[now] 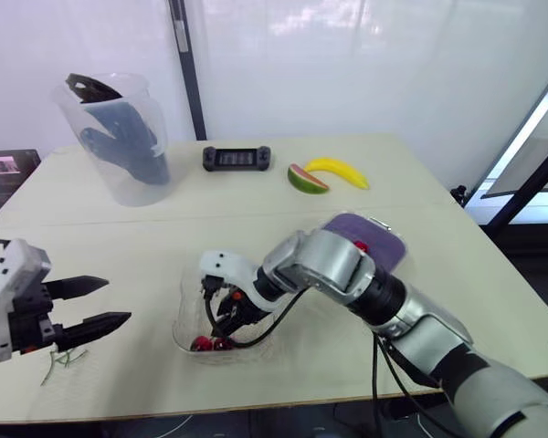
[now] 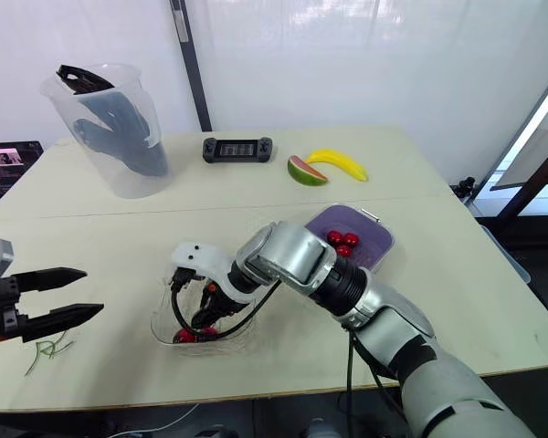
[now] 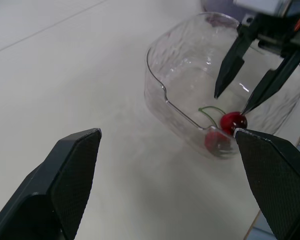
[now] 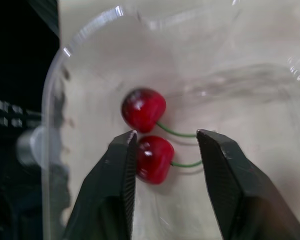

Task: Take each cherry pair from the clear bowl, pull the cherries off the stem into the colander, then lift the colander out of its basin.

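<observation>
The cherry pair [image 4: 144, 111] lies on the floor of the clear bowl [image 2: 164, 321], tucked against the bowl's near left wall. The two cherries sit side by side, almost touching. Their thin green stems run close together away from that wall towards the middle of the bowl, so the pair's long axis goes from wall to centre. Both fruits are deep glossy red, round, with bright highlights on their skins.

The right arm reaches across in front of the robot, elbow bent, its forearm passing just beside the purple colander [image 2: 374, 239], which already has a few red cherries [image 2: 341, 241] in it. The wrist tips down so the right gripper [image 4: 167, 134] dips inside the bowl. Its fingers are parted and grip nothing: one tip is right up against the side of one cherry, the other stands across the stems, which pass through the gap.

The left gripper [image 1: 116, 301] hovers low over the worktop [image 1: 365, 205] well to the left of the bowl, pointing towards it, fingers spread wide and empty, with a few loose green stems [image 2: 46, 351] on the surface just beside it
</observation>
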Robot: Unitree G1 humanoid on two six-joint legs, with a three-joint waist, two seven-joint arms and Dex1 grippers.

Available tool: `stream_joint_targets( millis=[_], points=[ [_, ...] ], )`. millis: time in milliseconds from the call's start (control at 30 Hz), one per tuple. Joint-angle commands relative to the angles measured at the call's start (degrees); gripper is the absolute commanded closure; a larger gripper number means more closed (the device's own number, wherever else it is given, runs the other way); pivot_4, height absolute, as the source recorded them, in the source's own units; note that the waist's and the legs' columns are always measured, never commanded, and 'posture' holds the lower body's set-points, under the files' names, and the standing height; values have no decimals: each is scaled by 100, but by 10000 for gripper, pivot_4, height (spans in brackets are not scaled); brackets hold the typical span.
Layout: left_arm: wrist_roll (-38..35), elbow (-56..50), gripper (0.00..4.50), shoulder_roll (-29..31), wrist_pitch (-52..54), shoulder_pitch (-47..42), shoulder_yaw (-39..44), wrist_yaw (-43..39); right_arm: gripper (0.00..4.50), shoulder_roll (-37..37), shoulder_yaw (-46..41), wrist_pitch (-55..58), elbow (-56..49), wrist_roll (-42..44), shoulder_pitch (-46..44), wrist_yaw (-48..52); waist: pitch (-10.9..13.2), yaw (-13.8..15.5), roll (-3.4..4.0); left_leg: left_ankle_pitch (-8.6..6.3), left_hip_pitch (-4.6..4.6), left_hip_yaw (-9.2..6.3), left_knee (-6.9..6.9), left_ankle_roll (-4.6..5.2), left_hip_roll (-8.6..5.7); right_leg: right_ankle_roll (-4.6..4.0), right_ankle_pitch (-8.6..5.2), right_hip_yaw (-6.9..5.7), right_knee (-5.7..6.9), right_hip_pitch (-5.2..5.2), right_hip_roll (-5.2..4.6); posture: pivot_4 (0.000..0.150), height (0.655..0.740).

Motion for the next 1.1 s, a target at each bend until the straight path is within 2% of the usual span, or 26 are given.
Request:
stream_joint_targets(
  millis=[33, 367, 700, 867, 1100],
  points=[
    [21, 43, 0, 80, -91, -151, -54, 52, 22397, 32, 87, -166, 42, -167, 22, 36, 0, 3, 0, 0, 0, 0, 0, 0, 0, 0, 0, 0, 0, 0, 0, 1500, 7400],
    [69, 274, 0, 294, -200, -616, -376, -62, 22397, 11, 495, -578, 242, -572, 130, 295, 0, -2, 0, 0, 0, -1, -1, 0, -1, 0, 0, 0, 0, 0, 3, 1500, 7400],
    [-148, -48, 0, 221, -26, -689, -536, 51, 22397, -63, 546, -697, 145, -885, 128, 420, 0, -1, -1, 0, 0, -1, -1, 0, -1, 0, 0, 0, 0, 1, 2, 1500, 7400],
    [-165, -31, 0, 253, -30, -715, -630, 5, 36974, -274, 474, -742, -215, -1028, -92, 489, 0, 5, -1, 0, 0, -1, 0, 0, -2, 0, 0, 0, 0, 1, 2, 1500, 7400],
    [-292, 158, 0, 239, -36, -1146, -860, 97, 36974, -557, 217, -927, -618, -1055, -198, 649, 0, 7, 0, 0, 0, -1, 0, 0, -1, 0, 0, 0, 0, 1, 2, 1500, 7400]
  ],
)
